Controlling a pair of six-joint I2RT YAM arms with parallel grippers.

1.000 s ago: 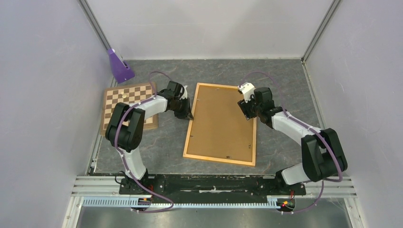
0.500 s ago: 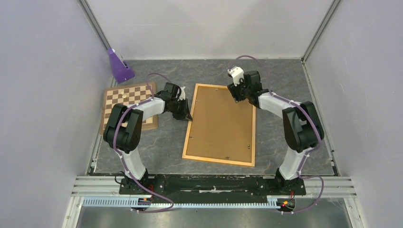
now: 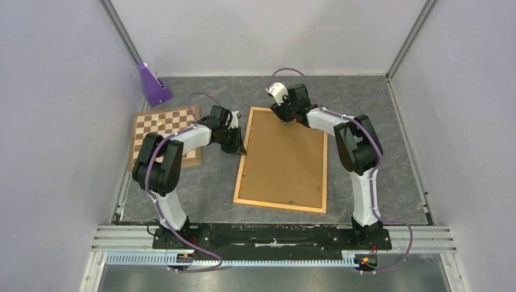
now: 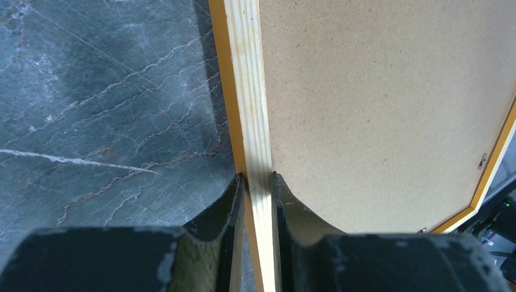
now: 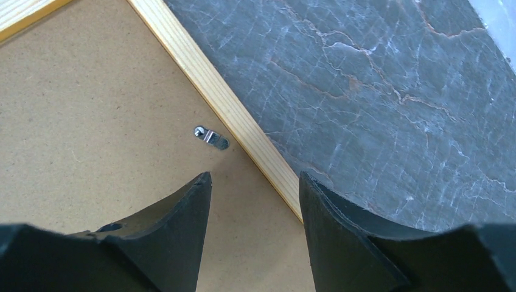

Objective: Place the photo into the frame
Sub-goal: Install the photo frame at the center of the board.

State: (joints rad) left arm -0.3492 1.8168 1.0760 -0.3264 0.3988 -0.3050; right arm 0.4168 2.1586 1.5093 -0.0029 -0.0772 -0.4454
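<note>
Grey marbled table (image 3: 371, 115): the frame (image 3: 283, 159) is lying back-up at centre, the left gripper (image 4: 257, 181) pinching its left rail; the right gripper (image 5: 254, 182) is hovering agape near a far-edge clip (image 5: 211, 137), which likely needs turning next to free the back; the photo is showing nowhere

- Left arm (image 3: 159, 164): white link shells, bulky black joint housings.
- Right arm (image 3: 355, 146): same white-and-black build, with a white camera block (image 3: 277, 93) at the wrist.
- Cables (image 3: 199, 93): purple, one looped along each arm.
- Left fingers (image 4: 220, 210): matte black, tapered, edges scuffed grey.
- Right fingers (image 5: 176, 216): matte black, curved inner faces.
</note>
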